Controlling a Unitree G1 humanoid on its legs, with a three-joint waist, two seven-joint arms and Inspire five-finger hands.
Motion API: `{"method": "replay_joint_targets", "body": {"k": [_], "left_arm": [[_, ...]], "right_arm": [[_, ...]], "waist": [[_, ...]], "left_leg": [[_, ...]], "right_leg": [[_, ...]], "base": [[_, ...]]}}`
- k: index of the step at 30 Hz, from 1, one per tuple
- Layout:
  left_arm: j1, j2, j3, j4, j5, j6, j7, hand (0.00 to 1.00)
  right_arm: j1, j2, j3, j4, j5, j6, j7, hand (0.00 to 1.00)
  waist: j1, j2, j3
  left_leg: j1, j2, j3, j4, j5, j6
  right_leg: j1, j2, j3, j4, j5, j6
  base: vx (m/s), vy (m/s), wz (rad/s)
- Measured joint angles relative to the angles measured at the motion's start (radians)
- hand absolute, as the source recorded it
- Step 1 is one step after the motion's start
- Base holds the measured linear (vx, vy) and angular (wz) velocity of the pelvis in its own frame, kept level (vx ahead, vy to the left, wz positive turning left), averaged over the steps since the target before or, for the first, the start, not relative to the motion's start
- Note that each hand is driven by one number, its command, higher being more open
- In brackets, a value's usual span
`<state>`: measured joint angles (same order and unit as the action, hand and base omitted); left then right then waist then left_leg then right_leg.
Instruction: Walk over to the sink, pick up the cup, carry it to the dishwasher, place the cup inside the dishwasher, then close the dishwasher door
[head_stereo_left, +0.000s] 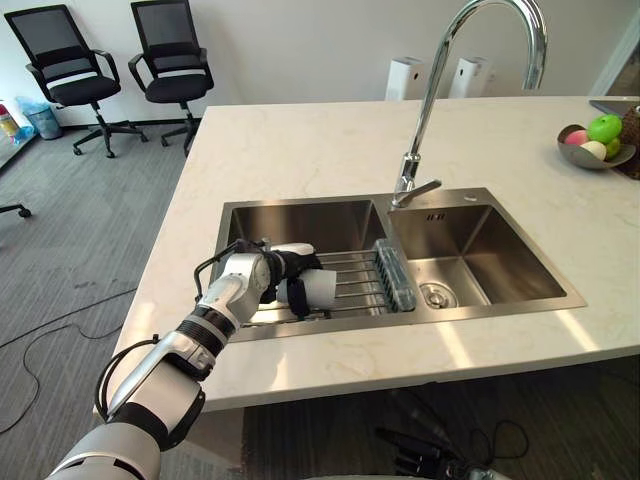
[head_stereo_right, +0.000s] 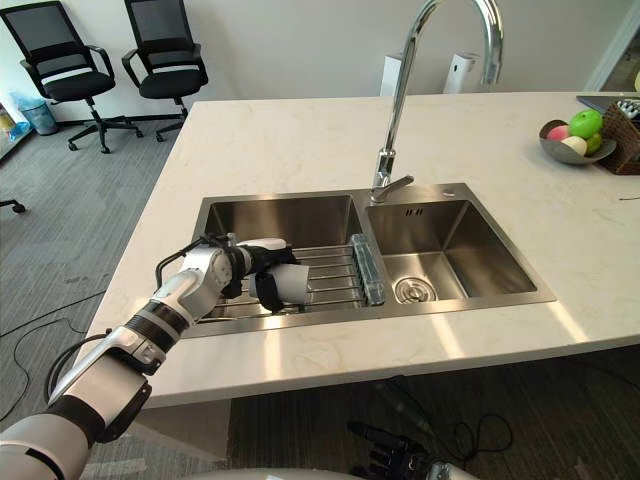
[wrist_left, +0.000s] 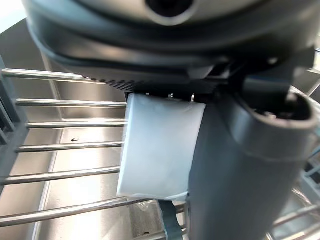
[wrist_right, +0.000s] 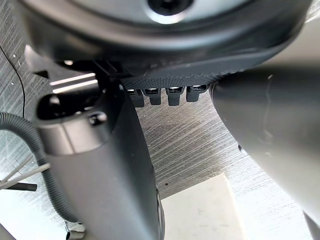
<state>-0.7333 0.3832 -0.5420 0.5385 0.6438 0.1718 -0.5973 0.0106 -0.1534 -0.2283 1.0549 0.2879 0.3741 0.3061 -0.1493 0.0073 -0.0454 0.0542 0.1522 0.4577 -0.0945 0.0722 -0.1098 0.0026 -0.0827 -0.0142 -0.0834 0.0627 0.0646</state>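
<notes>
A white cup (head_stereo_left: 322, 290) lies on its side on the wire rack (head_stereo_left: 358, 272) in the left basin of the steel sink (head_stereo_left: 400, 320). My left hand (head_stereo_left: 282, 266) reaches down into that basin with its fingers and thumb curled round the cup. Up close, the cup (wrist_left: 160, 145) shows pressed against the palm, with the thumb (wrist_left: 240, 175) beside it and the rack's bars underneath. My right hand (wrist_right: 100, 165) hangs low by the counter's front over grey floor, with relaxed fingers and nothing in it.
A tall chrome faucet (head_stereo_left: 430, 110) rises between the two basins. The right basin (head_stereo_left: 470, 262) has a drain. A bowl of fruit (head_stereo_left: 597, 145) sits at the counter's far right. Two black office chairs (head_stereo_left: 170, 60) stand on the carpet beyond.
</notes>
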Motion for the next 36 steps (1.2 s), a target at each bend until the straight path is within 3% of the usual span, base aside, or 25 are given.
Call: {"method": "replay_joint_targets", "body": {"k": [8, 22, 25, 29, 31, 36], "left_arm": [[0.024, -0.011, -0.034, 0.0, -0.059, -0.041, 0.101, 0.0], [0.12, 0.02, -0.004, -0.054, -0.218, -0.07, 0.247, 0.0], [0.166, 0.032, 0.066, -0.106, -0.359, -0.075, 0.295, 0.0], [0.242, 0.019, 0.267, -0.244, -0.557, -0.104, 0.454, 0.0], [0.307, -0.021, 0.404, -0.387, -0.655, -0.15, 0.553, 0.0], [0.392, -0.122, 0.535, -0.608, -0.853, -0.273, 0.668, 0.0]], "right_arm": [[-0.002, -0.001, 0.0, -0.002, 0.001, 0.0, 0.0, 1.0], [0.0, -0.005, 0.002, -0.002, 0.003, 0.0, -0.003, 1.0], [0.003, -0.006, 0.002, -0.002, 0.004, 0.0, -0.006, 1.0], [0.027, -0.007, -0.002, -0.003, 0.009, -0.001, -0.018, 1.0], [0.036, -0.004, -0.012, -0.003, 0.026, -0.004, -0.023, 1.0], [0.056, 0.007, -0.061, -0.003, 0.026, -0.006, -0.025, 1.0]], "waist": [[-0.001, 0.004, 0.003], [0.01, 0.008, 0.005], [0.021, 0.007, 0.006], [0.054, 0.007, 0.007], [0.063, 0.006, 0.007], [0.102, 0.005, 0.006]], "left_leg": [[0.0, 0.0, -0.001, 0.0, 0.0, 0.0], [-0.006, 0.0, -0.019, 0.0, 0.001, 0.0], [-0.011, -0.001, -0.034, 0.0, 0.002, 0.001], [-0.016, 0.001, -0.045, 0.0, 0.006, 0.002], [-0.02, 0.002, -0.059, 0.0, 0.01, 0.003], [-0.019, 0.009, -0.088, 0.0, 0.021, 0.003]], "right_leg": [[0.0, 0.0, -0.001, 0.0, -0.001, 0.002], [0.005, -0.002, -0.019, 0.001, -0.006, 0.007], [0.012, -0.003, -0.034, 0.001, -0.008, 0.01], [0.012, -0.002, -0.042, 0.008, -0.013, 0.009], [0.011, -0.002, -0.053, 0.022, -0.021, 0.007], [0.012, 0.0, -0.076, 0.058, -0.042, -0.004]], "base": [[0.0, 0.0, 0.0], [0.0, 0.0, 0.03], [0.0, -0.011, 0.14], [-0.01, -0.012, 0.09], [-0.01, -0.014, 0.15], [-0.04, -0.01, 0.17]]}}
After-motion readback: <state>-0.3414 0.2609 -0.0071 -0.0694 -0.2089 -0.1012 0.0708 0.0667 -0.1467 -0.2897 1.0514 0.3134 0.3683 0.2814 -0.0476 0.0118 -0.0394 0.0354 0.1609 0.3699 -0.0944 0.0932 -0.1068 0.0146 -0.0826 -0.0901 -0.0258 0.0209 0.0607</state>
